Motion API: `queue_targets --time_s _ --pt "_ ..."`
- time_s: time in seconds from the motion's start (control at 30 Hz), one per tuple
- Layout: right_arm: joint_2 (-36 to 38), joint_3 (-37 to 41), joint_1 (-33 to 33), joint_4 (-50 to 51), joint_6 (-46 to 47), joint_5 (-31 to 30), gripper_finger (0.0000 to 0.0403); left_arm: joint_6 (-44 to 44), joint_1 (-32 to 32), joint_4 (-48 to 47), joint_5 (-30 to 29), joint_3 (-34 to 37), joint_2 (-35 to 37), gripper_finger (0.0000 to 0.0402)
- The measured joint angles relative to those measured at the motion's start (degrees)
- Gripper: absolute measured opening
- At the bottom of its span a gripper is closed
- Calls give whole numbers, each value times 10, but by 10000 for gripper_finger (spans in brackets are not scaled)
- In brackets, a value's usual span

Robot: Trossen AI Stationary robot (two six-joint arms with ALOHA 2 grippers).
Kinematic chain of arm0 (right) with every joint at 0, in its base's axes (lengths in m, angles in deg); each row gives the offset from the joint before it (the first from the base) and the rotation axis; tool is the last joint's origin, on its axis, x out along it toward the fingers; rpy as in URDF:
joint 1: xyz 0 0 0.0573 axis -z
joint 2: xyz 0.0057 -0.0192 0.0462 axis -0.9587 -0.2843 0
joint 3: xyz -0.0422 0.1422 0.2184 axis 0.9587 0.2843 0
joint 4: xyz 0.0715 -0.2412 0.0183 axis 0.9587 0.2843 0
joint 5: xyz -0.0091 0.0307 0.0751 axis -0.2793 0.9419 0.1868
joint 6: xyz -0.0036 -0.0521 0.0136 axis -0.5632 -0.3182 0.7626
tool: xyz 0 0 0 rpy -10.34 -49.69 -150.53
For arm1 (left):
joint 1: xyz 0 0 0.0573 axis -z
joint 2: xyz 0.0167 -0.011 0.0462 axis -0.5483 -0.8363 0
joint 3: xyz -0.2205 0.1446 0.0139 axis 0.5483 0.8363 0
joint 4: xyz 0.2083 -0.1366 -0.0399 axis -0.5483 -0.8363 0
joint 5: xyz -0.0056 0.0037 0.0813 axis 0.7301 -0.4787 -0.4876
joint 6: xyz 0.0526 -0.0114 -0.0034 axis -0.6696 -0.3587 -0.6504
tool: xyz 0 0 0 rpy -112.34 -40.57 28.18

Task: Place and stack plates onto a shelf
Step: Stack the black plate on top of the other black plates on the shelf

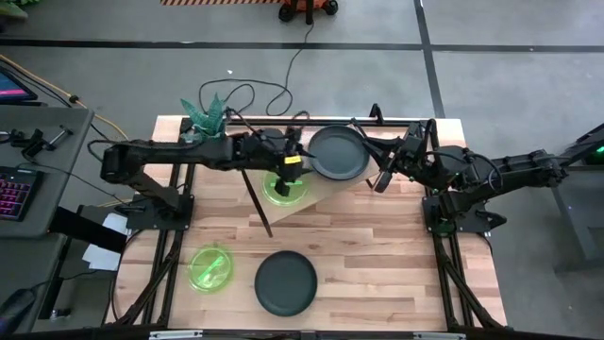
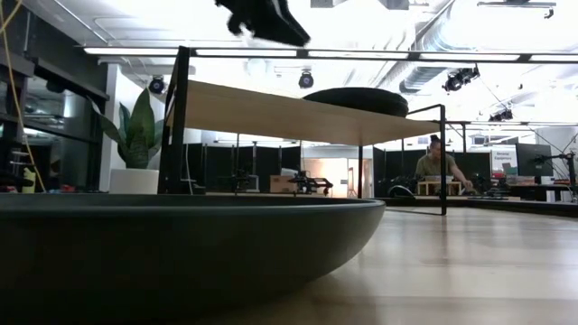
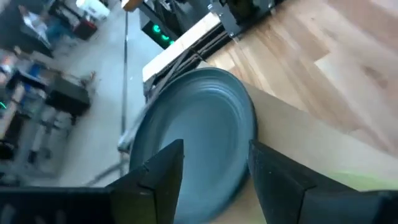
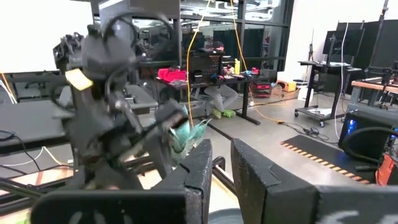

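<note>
Shelf (image 1: 377, 184) stands at the counter's (image 1: 377, 274) far side, one dark plate (image 1: 339, 153) already on top. Green plate (image 1: 284, 187) shows at its left end, whether on the board or under it cannot be told. Second green plate (image 1: 210, 266) and second dark plate (image 1: 285, 282) wait near the front edge. Left hand (image 3: 214, 171) hovers just left of the shelved dark plate, fingers spread, gripping nothing. Right hand (image 4: 221, 171) sits just right of that plate, fingers slightly parted, empty. Likely next: fetch a front plate. Judgement: grip the rim only, keep it level, lower centred onto the dark plate, release gently.
</note>
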Motion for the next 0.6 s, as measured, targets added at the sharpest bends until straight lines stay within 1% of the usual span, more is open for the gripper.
queue_targets --time_s 0.03,0.07,0.13,0.23,0.27,0.3,0.37,0.43,0.5,0.6 --pt "0 0 0 5 9 3 48 21 -1 -16 9 0 14 168" --pt "0 0 0 13 19 13 48 45 -3 -34 31 0 28 167" --pt "0 0 0 35 38 47 48 103 -14 -69 107 5 62 162" --pt "0 0 0 77 85 124 48 184 -27 -78 238 44 118 153" --pt "-2 0 0 90 108 157 48 208 -26 -61 268 69 138 150" --pt "-5 0 -1 100 134 191 48 229 -21 -36 285 97 159 146" --pt "-17 0 -9 114 188 253 48 264 -1 25 292 162 206 140" --pt "-44 0 -28 116 220 285 48 300 31 93 281 228 251 135" --pt "-77 1 -51 118 247 288 48 333 68 159 244 292 295 132" --pt "-131 1 -81 123 290 290 48 362 129 231 165 368 357 131"
